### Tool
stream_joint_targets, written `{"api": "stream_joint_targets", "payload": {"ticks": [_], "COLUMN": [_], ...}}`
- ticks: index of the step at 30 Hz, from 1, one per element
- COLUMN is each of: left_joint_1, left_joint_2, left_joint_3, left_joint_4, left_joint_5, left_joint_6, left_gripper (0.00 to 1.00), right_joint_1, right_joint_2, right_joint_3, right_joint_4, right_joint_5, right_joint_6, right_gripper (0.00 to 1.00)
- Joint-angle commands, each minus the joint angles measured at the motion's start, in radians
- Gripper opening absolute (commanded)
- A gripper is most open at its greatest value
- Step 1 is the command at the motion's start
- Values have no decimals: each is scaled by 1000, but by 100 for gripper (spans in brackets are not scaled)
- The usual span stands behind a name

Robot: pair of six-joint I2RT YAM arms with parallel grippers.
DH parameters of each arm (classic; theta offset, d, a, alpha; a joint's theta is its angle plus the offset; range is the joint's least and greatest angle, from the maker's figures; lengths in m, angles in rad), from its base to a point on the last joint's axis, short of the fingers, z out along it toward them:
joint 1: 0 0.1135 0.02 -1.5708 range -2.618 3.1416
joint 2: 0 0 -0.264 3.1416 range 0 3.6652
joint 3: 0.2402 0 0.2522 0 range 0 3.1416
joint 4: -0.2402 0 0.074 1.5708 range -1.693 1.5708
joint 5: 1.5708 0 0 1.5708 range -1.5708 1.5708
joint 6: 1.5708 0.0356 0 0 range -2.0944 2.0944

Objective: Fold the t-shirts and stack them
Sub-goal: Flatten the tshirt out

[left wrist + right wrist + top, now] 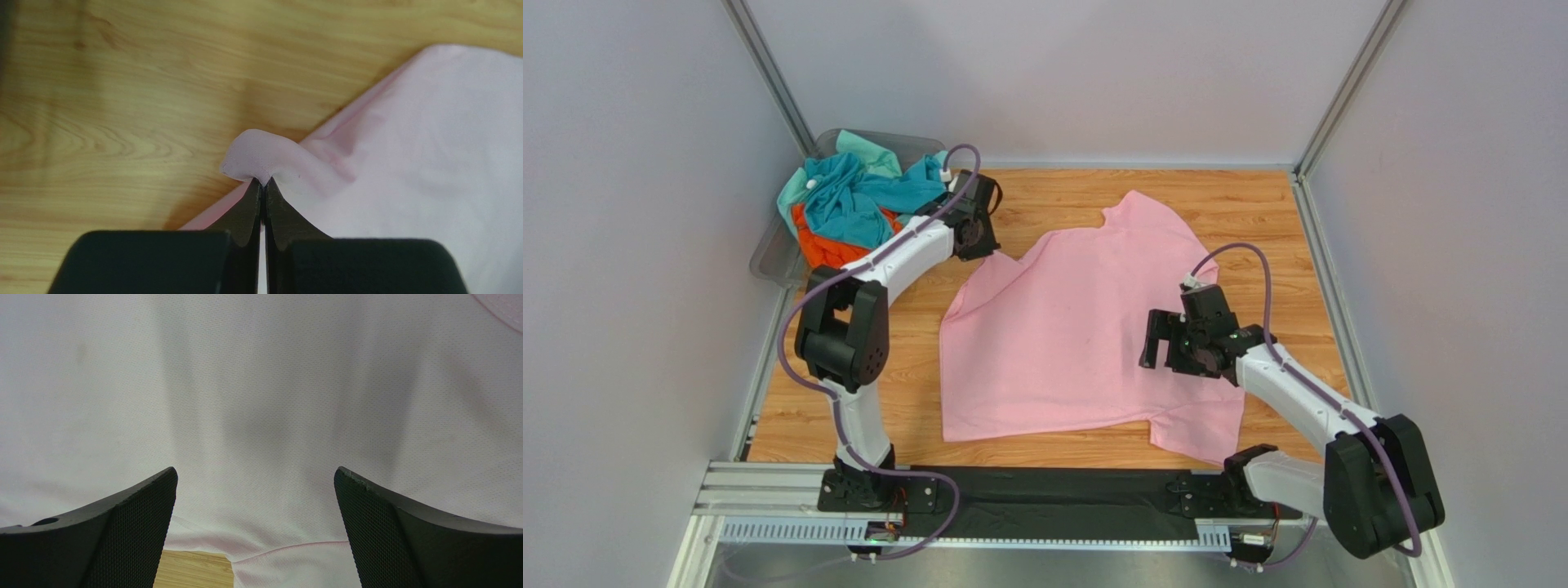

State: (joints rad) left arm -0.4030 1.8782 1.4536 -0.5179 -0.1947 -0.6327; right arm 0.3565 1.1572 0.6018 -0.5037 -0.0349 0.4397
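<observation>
Nearest the bases, the right gripper (1158,339) hangs just above the right side of the pink t-shirt (1063,331). Its jaws stand wide apart and hold nothing; its wrist view shows only smooth pink cloth between them, with a sliver of the wooden table (1259,208) at the bottom edge. The shirt lies spread across the middle of the table, mostly flat, its edges uneven.

Farther out, at the shirt's far left corner, the left gripper (263,182) is pinched tight on a small bunched fold of pink fabric, which is raised a little off the wood. It is probably a corner of the bottom hem, though the view is too close to be sure.

This looks like the spreading step, with no fold made yet. The next move likely calls for the left gripper to open and let go of the cloth.

Beyond, at the far left, a clear bin (775,251) holds crumpled teal shirts (854,190) and an orange shirt (830,245).
</observation>
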Motion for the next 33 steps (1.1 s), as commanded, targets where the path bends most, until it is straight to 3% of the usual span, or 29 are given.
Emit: {"api": "stream_joint_targets", "payload": {"ticks": [1, 10, 13, 14, 16, 17, 20, 22, 26, 33], "left_joint_1": [41, 95, 99, 99, 99, 99, 99, 95, 73, 20], "left_joint_2": [39, 174, 197, 202, 199, 197, 187, 165, 108, -77], "left_joint_3": [79, 232, 258, 258, 258, 258, 266, 268, 243, 59], "left_joint_4": [-7, 21, 7, 1, -1, -1, -1, -1, 1, 13], "left_joint_5": [-101, -262, -316, -325, -322, -310, -230, -169, -109, -9], "left_joint_6": [86, 208, 220, 222, 222, 220, 217, 211, 205, 154], "left_gripper": [0, 0, 8, 19, 25, 42, 66, 73, 97, 100], "right_joint_1": [-4, -10, -13, -14, -16, -17, -17, -17, -17, -19], "right_joint_2": [9, 38, 47, 48, 52, 52, 52, 45, 15, 1], "right_joint_3": [30, 39, 44, 46, 49, 52, 59, 62, 72, 164], "right_joint_4": [14, 8, -1, -4, -6, -6, -7, -10, -18, -39], "right_joint_5": [33, 87, 98, 101, 109, 110, 102, 99, 102, 179], "right_joint_6": [-12, -18, -19, -19, -21, -21, -22, -24, -19, 5], "right_gripper": [100, 100, 100, 100, 100, 100, 100, 100, 100, 100]}}
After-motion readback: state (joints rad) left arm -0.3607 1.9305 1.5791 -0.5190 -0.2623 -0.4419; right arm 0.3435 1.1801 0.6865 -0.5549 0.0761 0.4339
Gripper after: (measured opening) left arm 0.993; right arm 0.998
